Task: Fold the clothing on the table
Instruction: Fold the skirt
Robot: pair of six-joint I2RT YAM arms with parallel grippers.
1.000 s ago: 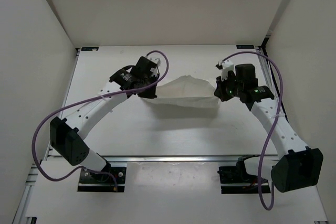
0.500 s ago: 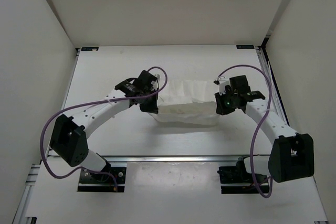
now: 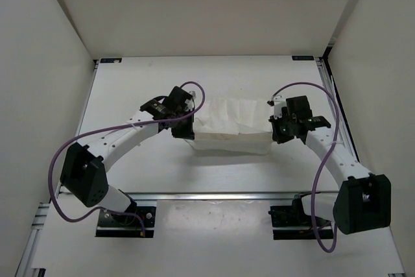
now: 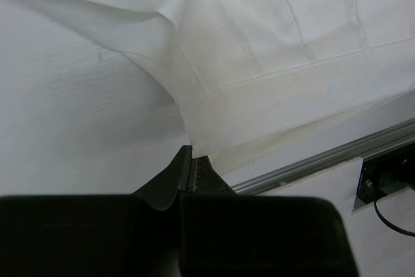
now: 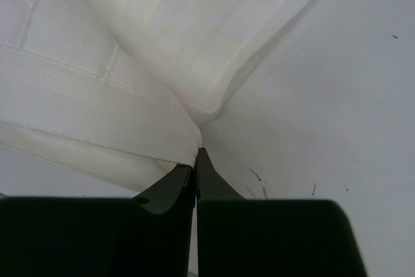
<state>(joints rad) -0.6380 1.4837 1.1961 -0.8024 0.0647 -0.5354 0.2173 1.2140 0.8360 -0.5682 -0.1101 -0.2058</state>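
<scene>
Presently, the plain white, thin fabric garment (image 3: 230, 124) lies as a wide, creased band across the middle of the large flat matte white tabletop (image 3: 142, 82). Its long hemmed edge faces the table's near side, where the silver aluminium rail (image 3: 214, 194) runs. The left black two-finger gripper (image 3: 189, 135) sits at the garment's end toward the table's left side, jaws pressed together on the fabric corner. The right black two-finger gripper (image 3: 276, 135) sits at the end toward the table's right side, jaws likewise pinched tight on the opposite corner. Fabric between them shows soft wrinkles.
</scene>
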